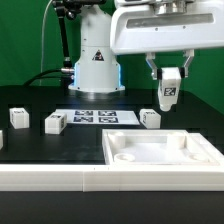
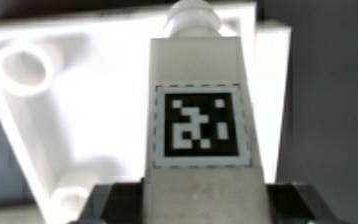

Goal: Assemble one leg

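My gripper point(image 1: 169, 82) is shut on a white leg point(image 1: 168, 92) with a black-and-white marker tag on its face and holds it in the air, above the far right part of the table. The wrist view shows the leg point(image 2: 201, 110) filling the middle, clamped between the two dark fingers point(image 2: 119, 196). Under it lies the large flat white panel point(image 1: 165, 152), which also shows in the wrist view point(image 2: 60, 100) with a round recess. Four more legs stand on the table, at the exterior view's left point(image 1: 17, 118), left of centre point(image 1: 54, 123) and near the panel point(image 1: 149, 118).
The marker board point(image 1: 92, 116) lies flat at the back centre of the black table. The robot base point(image 1: 95, 65) stands behind it. A white wall point(image 1: 50, 178) runs along the table's front edge.
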Controlling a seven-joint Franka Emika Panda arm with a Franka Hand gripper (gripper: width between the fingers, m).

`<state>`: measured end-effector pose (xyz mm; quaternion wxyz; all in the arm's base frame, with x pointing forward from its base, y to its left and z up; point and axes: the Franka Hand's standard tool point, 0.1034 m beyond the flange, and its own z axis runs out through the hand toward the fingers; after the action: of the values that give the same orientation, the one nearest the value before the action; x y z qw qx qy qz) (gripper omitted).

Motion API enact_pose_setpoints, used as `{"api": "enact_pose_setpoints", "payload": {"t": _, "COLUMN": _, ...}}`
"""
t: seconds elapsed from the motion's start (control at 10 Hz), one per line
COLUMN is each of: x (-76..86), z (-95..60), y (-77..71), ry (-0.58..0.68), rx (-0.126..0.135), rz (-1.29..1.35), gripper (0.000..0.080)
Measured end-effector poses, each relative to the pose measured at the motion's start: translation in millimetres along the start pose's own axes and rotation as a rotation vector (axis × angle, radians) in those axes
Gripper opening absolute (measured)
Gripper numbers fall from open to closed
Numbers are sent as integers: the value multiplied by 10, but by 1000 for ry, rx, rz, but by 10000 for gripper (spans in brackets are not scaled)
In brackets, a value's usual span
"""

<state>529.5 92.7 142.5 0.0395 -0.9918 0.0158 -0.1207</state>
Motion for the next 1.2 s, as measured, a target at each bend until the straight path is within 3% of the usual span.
{"api": "enact_pose_setpoints", "payload": {"t": 0.1, "x": 112, "z": -100, "y": -66, "ry": 163, "rx": 12, "rz": -44, "gripper": 291}}
{"api": "enact_pose_setpoints", "payload": {"t": 0.3, "x": 49, "z": -56, "y": -97, "ry": 262, "rx": 28, "rz": -49, "gripper": 291}}
{"api": "enact_pose_setpoints", "payload": {"t": 0.4, "x": 101, "z": -100, "y": -118, "ry": 390, "rx": 45, "rz": -43, "gripper": 291}}
{"api": "enact_pose_setpoints", "payload": {"t": 0.5, "x": -6, "z": 51, "y": -106, "ry": 374, "rx": 35, "rz": -53, "gripper": 291}}
{"api": "enact_pose_setpoints", "payload": {"t": 0.6, "x": 24, "z": 191, "y": -96, "ry": 332, "rx": 19, "rz": -95, "gripper": 291}}
{"api": "enact_pose_setpoints", "payload": {"t": 0.7, "x": 248, "z": 166, "y": -68, "ry": 346, "rx": 9, "rz": -129, "gripper": 291}}
{"api": "enact_pose_setpoints", "payload": {"t": 0.9, "x": 469, "z": 285, "y": -105, "ry": 357, "rx": 7, "rz": -144, "gripper": 291}}
{"api": "enact_pose_setpoints", "payload": {"t": 1.0, "x": 558, "z": 323, "y": -133, "ry": 360, "rx": 6, "rz": -167, "gripper": 291}}
{"api": "enact_pose_setpoints", "payload": {"t": 1.2, "x": 584, "z": 332, "y": -184, "ry": 354, "rx": 5, "rz": -194, "gripper": 291}}
